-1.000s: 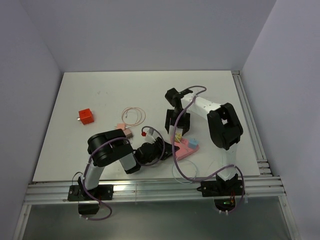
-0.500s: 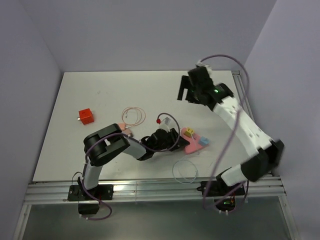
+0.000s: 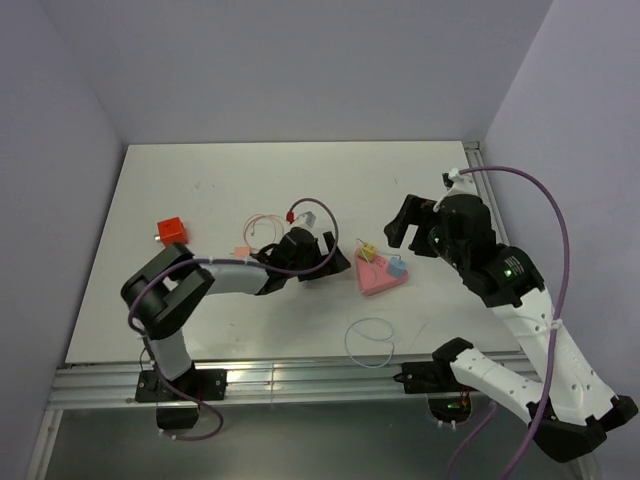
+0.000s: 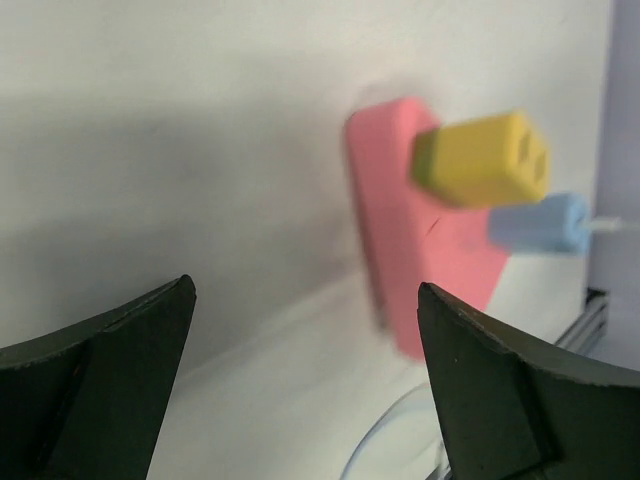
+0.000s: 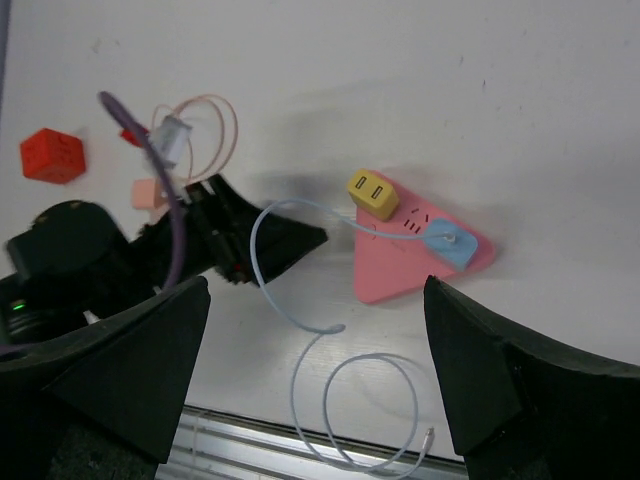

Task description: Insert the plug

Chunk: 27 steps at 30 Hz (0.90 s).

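Observation:
A pink triangular power strip [image 3: 378,280] lies flat on the white table. A yellow plug [image 3: 368,253] stands on its left corner. A blue plug [image 3: 397,267] with a pale blue cable sits on its right side. My left gripper [image 3: 338,262] is low on the table just left of the strip, open and holding nothing. In the left wrist view the strip [image 4: 420,260], yellow plug [image 4: 482,158] and blue plug [image 4: 540,222] lie ahead of the open left gripper [image 4: 305,300]. My right gripper [image 3: 412,232] hangs high, right of the strip, open and holding nothing. It looks down on the strip [image 5: 400,270].
A red cube [image 3: 172,232] sits at the left. A thin pink cable loop [image 3: 265,228] and a small pink plug [image 3: 240,250] lie behind the left arm. The pale blue cable coils [image 3: 370,340] near the front rail [image 3: 300,380].
The left gripper has opened and drawn back up and left of the strip. The right arm has risen off the strip and swung right. The strip has shifted.

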Each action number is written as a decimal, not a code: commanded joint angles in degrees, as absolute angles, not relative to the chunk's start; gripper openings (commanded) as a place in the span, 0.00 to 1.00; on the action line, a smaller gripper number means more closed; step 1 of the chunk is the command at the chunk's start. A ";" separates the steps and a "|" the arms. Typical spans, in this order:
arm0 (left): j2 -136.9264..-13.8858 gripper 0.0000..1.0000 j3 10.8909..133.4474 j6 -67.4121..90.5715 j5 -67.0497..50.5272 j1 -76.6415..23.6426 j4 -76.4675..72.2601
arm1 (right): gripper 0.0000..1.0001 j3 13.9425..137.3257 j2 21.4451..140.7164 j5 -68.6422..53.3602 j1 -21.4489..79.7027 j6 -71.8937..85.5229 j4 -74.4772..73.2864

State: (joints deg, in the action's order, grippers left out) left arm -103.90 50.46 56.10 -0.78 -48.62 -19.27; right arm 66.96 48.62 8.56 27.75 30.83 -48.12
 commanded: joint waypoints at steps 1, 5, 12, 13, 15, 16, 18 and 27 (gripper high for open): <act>-97.40 0.99 44.57 49.40 1.58 -48.78 -3.88 | 0.95 66.09 49.83 7.29 27.60 30.24 -46.94; -85.21 1.00 42.37 51.85 6.93 -48.78 7.62 | 0.95 65.74 52.02 5.28 27.60 29.27 -45.62; -72.78 0.99 43.33 55.73 12.40 -38.97 32.15 | 0.90 63.11 55.02 0.62 27.69 27.95 -42.98; -70.51 1.00 43.50 53.81 12.22 -37.28 34.17 | 0.89 62.67 55.02 0.27 27.69 27.78 -41.93; -67.95 1.00 43.59 52.74 13.96 -32.03 36.29 | 0.89 61.53 55.02 -1.04 27.69 27.51 -41.05; -65.42 1.00 43.68 52.04 15.98 -30.34 37.60 | 0.88 61.35 55.28 -1.84 27.69 27.42 -40.52; -63.29 1.00 43.94 52.20 18.10 -24.82 38.58 | 0.86 61.08 55.89 -3.16 27.77 27.51 -40.25; -70.11 0.99 56.05 51.60 17.30 2.44 37.44 | 0.83 60.38 58.80 -2.99 36.37 29.79 -36.65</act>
